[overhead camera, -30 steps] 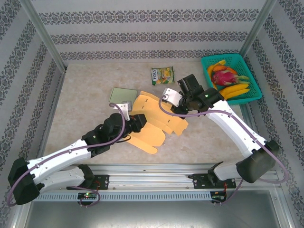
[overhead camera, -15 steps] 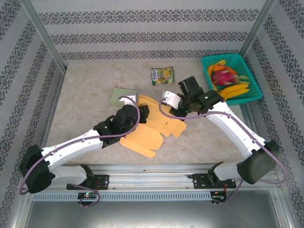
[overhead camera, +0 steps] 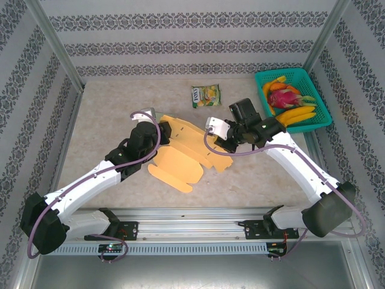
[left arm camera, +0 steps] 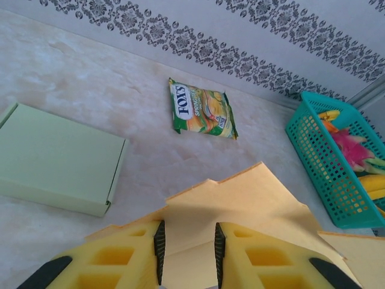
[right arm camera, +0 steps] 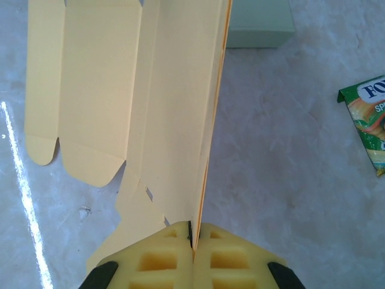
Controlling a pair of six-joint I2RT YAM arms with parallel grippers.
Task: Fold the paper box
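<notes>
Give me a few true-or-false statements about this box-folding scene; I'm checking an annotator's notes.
1. The right gripper is clamped shut on an edge of the unfolded yellow paper box. True.
2. The Fox's candy packet lies inside the teal basket. False: it lies on the table, apart from the basket.
3. A pale green box lies flat on the table. True.
4. The teal basket is empty. False: it holds a dragon fruit and bananas.
5. The left gripper has its jaws pressed together. False: there is a gap, with the paper box showing through it.
</notes>
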